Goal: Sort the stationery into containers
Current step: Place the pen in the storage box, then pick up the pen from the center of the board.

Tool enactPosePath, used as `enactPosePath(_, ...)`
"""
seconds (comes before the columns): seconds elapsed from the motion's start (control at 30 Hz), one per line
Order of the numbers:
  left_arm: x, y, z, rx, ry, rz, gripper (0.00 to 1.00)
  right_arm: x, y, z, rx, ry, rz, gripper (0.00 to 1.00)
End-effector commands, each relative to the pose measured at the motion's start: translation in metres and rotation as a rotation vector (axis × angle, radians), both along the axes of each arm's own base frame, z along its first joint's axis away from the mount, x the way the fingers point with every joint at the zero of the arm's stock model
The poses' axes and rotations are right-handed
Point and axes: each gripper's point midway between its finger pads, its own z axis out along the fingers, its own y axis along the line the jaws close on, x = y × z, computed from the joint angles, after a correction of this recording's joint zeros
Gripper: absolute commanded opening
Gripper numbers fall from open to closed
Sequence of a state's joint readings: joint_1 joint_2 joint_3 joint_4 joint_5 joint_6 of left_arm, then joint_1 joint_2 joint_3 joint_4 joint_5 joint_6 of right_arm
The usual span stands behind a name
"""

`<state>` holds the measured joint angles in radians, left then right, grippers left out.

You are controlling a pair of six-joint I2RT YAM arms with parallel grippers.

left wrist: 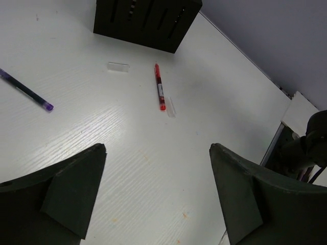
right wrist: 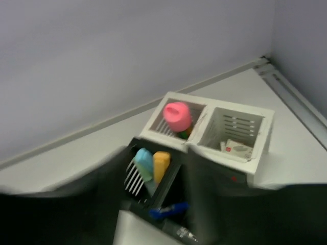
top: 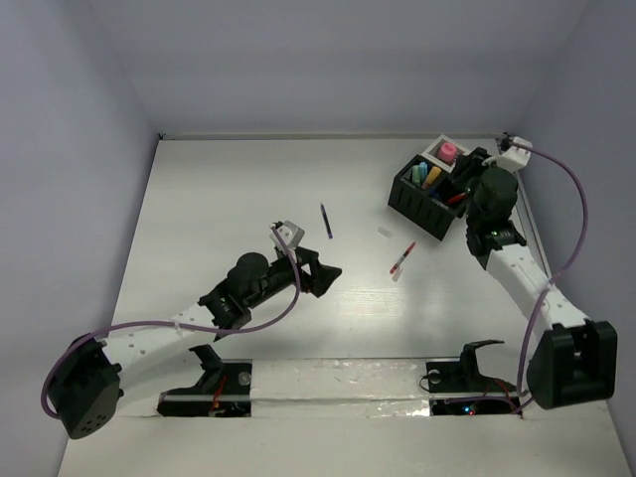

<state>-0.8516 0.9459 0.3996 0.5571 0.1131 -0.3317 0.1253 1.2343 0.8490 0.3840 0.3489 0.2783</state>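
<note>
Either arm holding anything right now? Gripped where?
Left gripper: jaws open, nothing held. Right gripper, over the organizer: too blurred to tell.

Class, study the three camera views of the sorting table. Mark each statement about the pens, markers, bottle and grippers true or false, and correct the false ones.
1. The red pen lies on the table, outside the organizer. True.
2. The left gripper is shut on the dark blue pen. False: its jaws stand open and empty, and that pen lies on the table apart from it.
3. The pink-capped bottle stands in the white section. True.
4. The right gripper hovers over the red pen. False: it is at the organizer, apart from that pen.
5. The teal marker and orange marker stand side by side in a black compartment. True.
</note>
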Motion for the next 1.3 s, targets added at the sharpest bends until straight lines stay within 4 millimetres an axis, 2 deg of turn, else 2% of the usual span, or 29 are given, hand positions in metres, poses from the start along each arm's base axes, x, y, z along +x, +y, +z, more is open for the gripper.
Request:
enactPosePath(0.0, 0.002, 0.0, 0.021, -0.045, -0.064, 0.011, 0.76, -0.034, 0.041, -0.029, 0.148, 0.125, 0.157, 0.38)
enactPosePath(0.03, 0.002, 0.001, 0.021, -0.045, -0.064, 0.014, 0.72, -0.041, 0.049, -0.038, 0.163, 0.158, 0.185, 0.3)
enactPosePath(0.07, 0.003, 0.001, 0.02, -0.043, -0.062, 0.017, 0.65, -0.055, 0.062, -0.06, 0.179, 0.237, 0.229, 0.14)
enactPosePath(0.13, 0.002, 0.002, 0.021, -0.045, -0.064, 0.017, 0.57, -0.07, 0.072, -0.086, 0.179, 0.338, 0.256, 0.09)
enactPosePath(0.2, 0.002, 0.001, 0.022, -0.048, -0.065, 0.014, 0.48, -0.085, 0.087, -0.111, 0.179, 0.436, 0.297, 0.08)
enactPosePath(0.23, 0.002, 0.001, 0.023, -0.05, -0.065, 0.014, 0.48, -0.095, 0.091, -0.132, 0.17, 0.515, 0.303, 0.1)
enactPosePath(0.27, 0.002, 0.001, 0.022, -0.049, -0.064, 0.014, 0.47, -0.1, 0.095, -0.142, 0.165, 0.551, 0.31, 0.15)
enactPosePath(0.3, 0.002, 0.001, 0.022, -0.048, -0.063, 0.016, 0.47, -0.105, 0.101, -0.151, 0.161, 0.583, 0.318, 0.35)
enactPosePath(0.37, 0.003, 0.002, 0.022, -0.048, -0.063, 0.02, 0.47, -0.107, 0.099, -0.17, 0.156, 0.637, 0.305, 0.49)
enactPosePath(0.4, 0.002, 0.002, 0.022, -0.05, -0.065, 0.02, 0.46, -0.107, 0.099, -0.175, 0.154, 0.652, 0.303, 0.58)
enactPosePath(0.43, 0.002, 0.003, 0.022, -0.051, -0.064, 0.022, 0.46, -0.107, 0.1, -0.179, 0.149, 0.672, 0.3, 0.62)
enactPosePath(0.73, 0.002, 0.003, 0.023, -0.054, -0.065, 0.02, 0.46, -0.098, 0.106, -0.224, 0.112, 0.82, 0.265, 0.61)
enactPosePath(1.07, 0.001, -0.001, 0.021, -0.047, -0.059, 0.002, 0.46, -0.088, 0.116, -0.246, 0.073, 0.865, 0.238, 0.47)
enactPosePath(1.27, 0.001, -0.001, 0.02, -0.045, -0.057, 0.002, 0.46, -0.088, 0.125, -0.259, 0.045, 0.898, 0.237, 0.32)
